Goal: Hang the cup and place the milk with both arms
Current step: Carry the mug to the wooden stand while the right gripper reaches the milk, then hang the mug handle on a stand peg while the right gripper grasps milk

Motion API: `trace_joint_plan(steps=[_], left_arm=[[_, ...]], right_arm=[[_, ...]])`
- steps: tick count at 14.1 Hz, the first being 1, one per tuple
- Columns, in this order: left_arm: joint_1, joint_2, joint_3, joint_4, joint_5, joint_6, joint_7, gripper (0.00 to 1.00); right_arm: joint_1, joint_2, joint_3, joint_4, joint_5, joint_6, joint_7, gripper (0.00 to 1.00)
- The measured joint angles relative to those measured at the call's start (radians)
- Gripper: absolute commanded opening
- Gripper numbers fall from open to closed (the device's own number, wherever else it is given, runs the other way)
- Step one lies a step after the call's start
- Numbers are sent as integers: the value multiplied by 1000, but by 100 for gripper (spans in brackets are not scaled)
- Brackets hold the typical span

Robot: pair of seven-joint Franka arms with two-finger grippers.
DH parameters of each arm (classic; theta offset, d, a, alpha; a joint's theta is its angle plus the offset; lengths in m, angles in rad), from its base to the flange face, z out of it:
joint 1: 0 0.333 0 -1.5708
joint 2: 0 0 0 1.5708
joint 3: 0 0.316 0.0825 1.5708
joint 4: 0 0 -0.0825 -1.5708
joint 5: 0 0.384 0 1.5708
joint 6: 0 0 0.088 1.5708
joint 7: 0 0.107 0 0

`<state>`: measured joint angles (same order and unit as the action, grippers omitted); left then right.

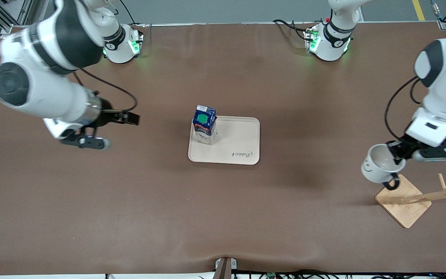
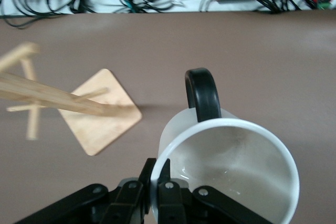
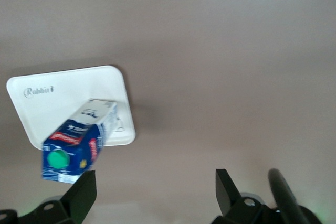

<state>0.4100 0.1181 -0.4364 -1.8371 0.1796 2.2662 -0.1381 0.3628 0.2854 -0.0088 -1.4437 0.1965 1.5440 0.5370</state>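
The small white mug with a black loop handle (image 1: 381, 167) hangs in the left pincer (image 1: 396, 153), whose fingers are clamped on the mug's rim wall; it is held in the air, tilted, over the worktop (image 1: 130, 217) at the left arm's end, just above the corner of the flat square wooden base (image 1: 405, 203) of the light wooden peg rack (image 1: 436, 195). The mug's open mouth faces up and toward the robots' bases, its handle points down toward that base, and the rack's long stem leans away toward the table's edge. The small carton with a dark blue top and round green cap (image 1: 204, 124) stands upright — long axis vertical, cap up — on the corner of the pale beige rectangular tray (image 1: 238, 143) in mid-worktop, at the tray's end toward the right arm. The right pincer (image 1: 108, 130) hovers over bare worktop toward the right arm's end, well apart from the carton, fingers spread wide and holding nothing.
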Motion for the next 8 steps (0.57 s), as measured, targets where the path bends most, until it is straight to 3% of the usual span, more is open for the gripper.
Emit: trace_joint_plan(steps=[8], left_arm=[[95, 90, 2, 122, -65, 0, 24, 0]], right_arm=[[158, 84, -1, -10, 11, 90, 126, 100]])
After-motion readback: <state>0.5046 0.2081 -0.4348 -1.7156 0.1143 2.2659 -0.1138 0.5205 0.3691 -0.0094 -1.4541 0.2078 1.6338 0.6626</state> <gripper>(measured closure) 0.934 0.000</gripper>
